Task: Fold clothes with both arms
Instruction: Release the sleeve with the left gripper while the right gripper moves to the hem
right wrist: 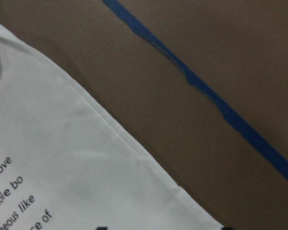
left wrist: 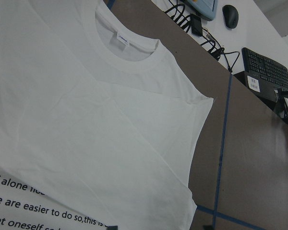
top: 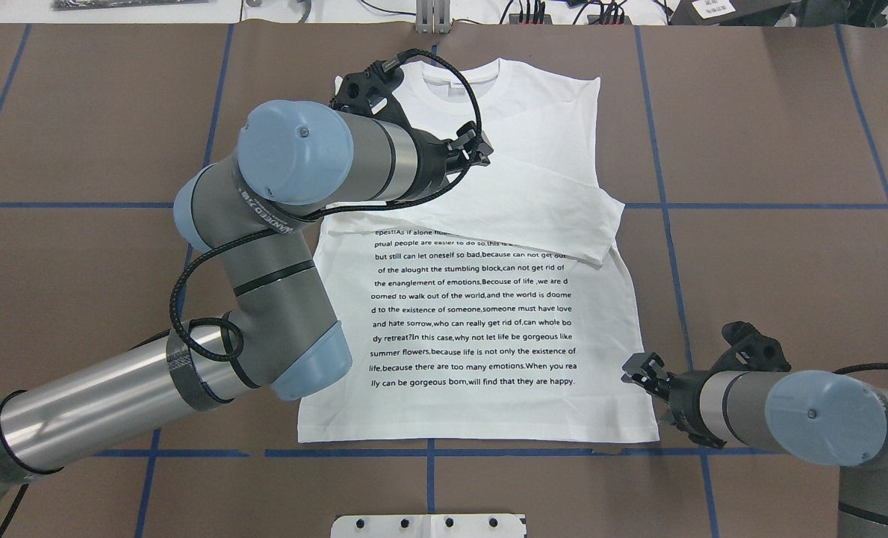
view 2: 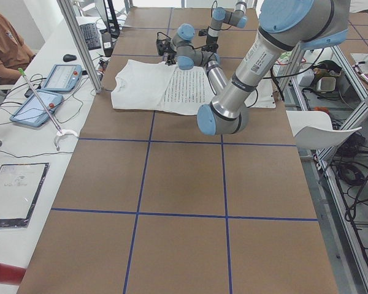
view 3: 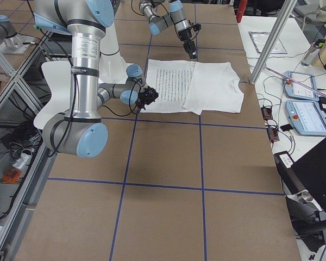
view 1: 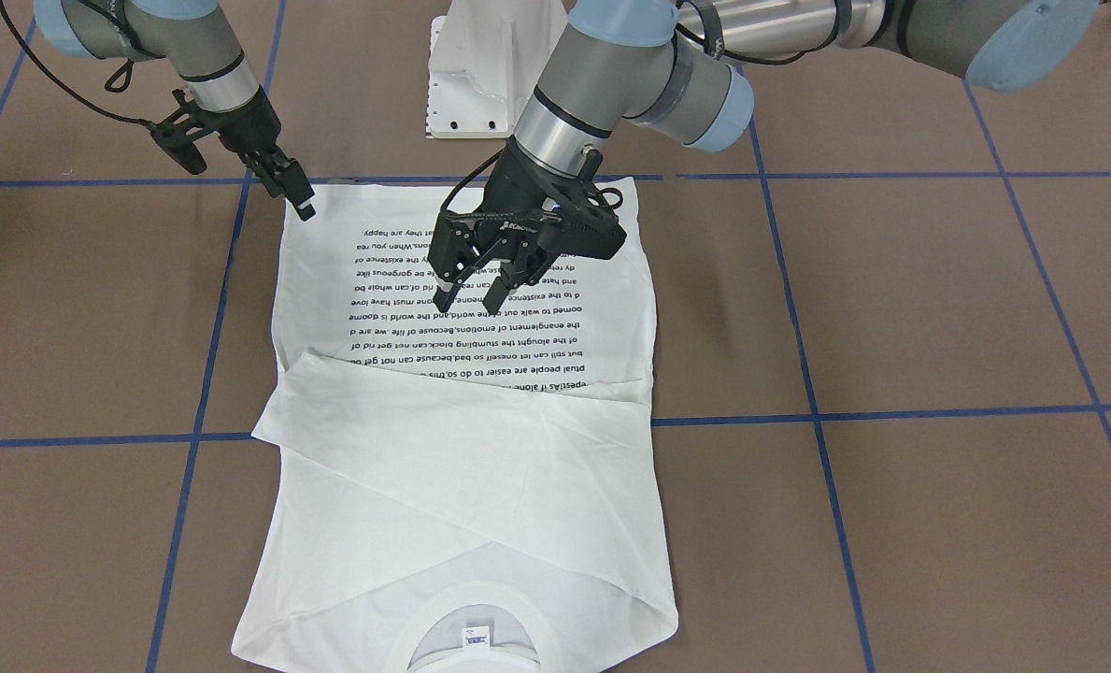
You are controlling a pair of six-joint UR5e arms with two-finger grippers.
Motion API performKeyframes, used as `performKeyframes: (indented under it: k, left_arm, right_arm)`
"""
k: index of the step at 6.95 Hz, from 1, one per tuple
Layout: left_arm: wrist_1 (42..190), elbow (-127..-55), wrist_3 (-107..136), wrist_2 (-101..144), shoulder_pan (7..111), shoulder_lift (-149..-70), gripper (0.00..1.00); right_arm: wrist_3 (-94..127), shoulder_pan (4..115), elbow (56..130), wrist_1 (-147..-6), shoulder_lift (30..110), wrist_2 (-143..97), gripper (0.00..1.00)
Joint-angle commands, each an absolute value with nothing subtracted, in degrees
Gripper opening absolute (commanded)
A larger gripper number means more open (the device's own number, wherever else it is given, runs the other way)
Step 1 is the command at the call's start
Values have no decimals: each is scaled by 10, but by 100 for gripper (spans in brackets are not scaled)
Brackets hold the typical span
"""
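The white shirt (top: pixel 488 314) lies flat near the middle of the brown counter (top: pixel 772 261), print side up. Its hem is on the near side, toward the robot's white base (view 1: pixel 490 65), and its collar (top: pixel 462 78) is at the far side. A small label (view 1: pixel 475 637) shows inside the neck. Both sleeves (view 1: pixel 443 439) are folded in over the chest. They cross each other there and cover the top lines of the black text (top: pixel 473 310). Blue tape lines (top: pixel 750 205) mark the counter into squares, and one of them runs along just beside the hem.

The left arm (top: pixel 294 157) reaches in over the shirt from the left. Its end effector (view 1: pixel 469 304) hangs above the printed text with the fingers (view 1: pixel 443 301) spread apart and nothing between them. Its wrist camera looks across the folded sleeves to the collar and to the shirt's far right shoulder corner.

The right arm (top: pixel 809 415) comes in low from the near right. Its end effector (view 1: pixel 305 207) sits at the shirt's right edge, close to the near hem corner. In its wrist view two dark tips show apart at the bottom of the frame, with the cloth's edge running flat between them, so it stands open with nothing gripped. I cannot tell whether a tip touches the fabric.

Past the far side of the counter stands a white bench with two tablets (view 2: pixel 61 76) on it, and a person (view 2: pixel 3 43) sits at its end.
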State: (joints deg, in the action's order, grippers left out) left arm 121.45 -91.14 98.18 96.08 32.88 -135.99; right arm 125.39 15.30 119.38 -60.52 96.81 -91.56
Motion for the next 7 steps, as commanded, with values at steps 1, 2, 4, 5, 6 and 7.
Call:
performKeyframes:
  k: [1,2,4,5,6,7]
  left_arm:
    - [1215,-914,982,960,329,-1354,66]
    - [1216,-913,983,958,329,-1350,67]
    - [1216,-913,983,958,329,-1349,67]
    - [1216,-913,983,957,329,-1349,67]
    - [1216,-913,983,957,329,-1349,67]
    - [1217,-913,983,956,329,-1349,67]
  right_arm:
    - [1256,137,1196,-606,978,-918,77]
    - [1256,132,1193,-606,978,-918,77]
    - [1256,119,1190,-606,978,-918,76]
    - [1256,118,1184,-606,978,-919,76]
    - [1256,116,1178,-607,978,-919,72]
    - [1256,114,1174,-607,978,-919,68]
